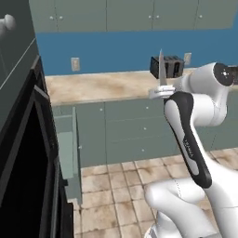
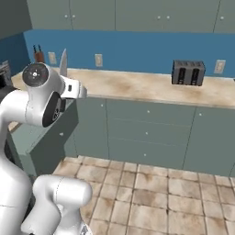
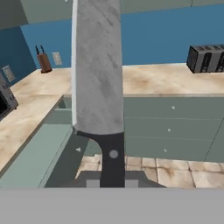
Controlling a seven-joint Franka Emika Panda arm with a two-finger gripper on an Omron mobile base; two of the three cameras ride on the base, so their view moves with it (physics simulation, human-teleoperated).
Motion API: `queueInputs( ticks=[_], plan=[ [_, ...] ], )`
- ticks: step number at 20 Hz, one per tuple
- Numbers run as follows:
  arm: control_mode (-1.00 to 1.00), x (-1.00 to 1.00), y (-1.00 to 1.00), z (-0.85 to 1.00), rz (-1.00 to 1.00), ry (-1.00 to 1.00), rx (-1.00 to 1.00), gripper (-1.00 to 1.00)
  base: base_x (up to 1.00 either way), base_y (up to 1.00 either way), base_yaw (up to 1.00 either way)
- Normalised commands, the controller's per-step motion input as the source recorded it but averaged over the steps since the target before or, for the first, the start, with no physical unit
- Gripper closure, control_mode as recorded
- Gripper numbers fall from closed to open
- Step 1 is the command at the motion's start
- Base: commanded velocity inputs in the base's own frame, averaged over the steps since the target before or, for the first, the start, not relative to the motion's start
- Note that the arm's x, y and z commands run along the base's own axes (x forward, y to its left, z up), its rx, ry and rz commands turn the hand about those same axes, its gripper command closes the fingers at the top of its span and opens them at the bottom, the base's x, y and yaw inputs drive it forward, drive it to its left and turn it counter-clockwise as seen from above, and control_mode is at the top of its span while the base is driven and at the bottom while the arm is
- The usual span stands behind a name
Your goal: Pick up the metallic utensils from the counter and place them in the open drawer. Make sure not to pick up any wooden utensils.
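Note:
My gripper [image 3: 113,178] is shut on the black handle of a kitchen knife [image 3: 97,70], one of the metallic utensils. Its broad silver blade points straight up in the hand view. In the left base view the knife [image 1: 161,69] stands upright above the gripper [image 1: 162,89], in front of the worktop. The right base view shows the blade [image 2: 63,64] rising from the gripper [image 2: 65,81]. The open drawer [image 1: 69,144] [image 2: 41,137] [image 3: 39,153] juts out of the grey-green cabinets, below and to the left of the hand. The wooden utensils are out of view.
A long marbled worktop [image 1: 102,86] carries a black toaster [image 2: 188,72] and a knife block [image 3: 43,61]. The black oven [image 1: 23,176] fills the left side of the left base view. Tiled floor [image 2: 160,193] lies in front of the cabinets.

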Motion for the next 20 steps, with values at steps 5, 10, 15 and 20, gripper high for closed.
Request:
queueInputs(
  ticks=[5, 10, 15, 20],
  plan=[
    [1.00, 0.00, 0.00, 0.00, 0.00, 0.00, 0.00, 1.00, 0.21, 0.00, 0.18],
    [1.00, 0.00, 0.00, 0.00, 0.00, 0.00, 0.00, 1.00, 0.16, 0.00, 0.19],
    [1.00, 0.00, 0.00, 0.00, 0.00, 0.00, 0.00, 1.00, 0.25, 0.00, 0.22],
    [1.00, 0.00, 0.00, 0.00, 0.00, 0.00, 0.00, 1.00, 0.27, 0.00, 0.25]
  ],
)
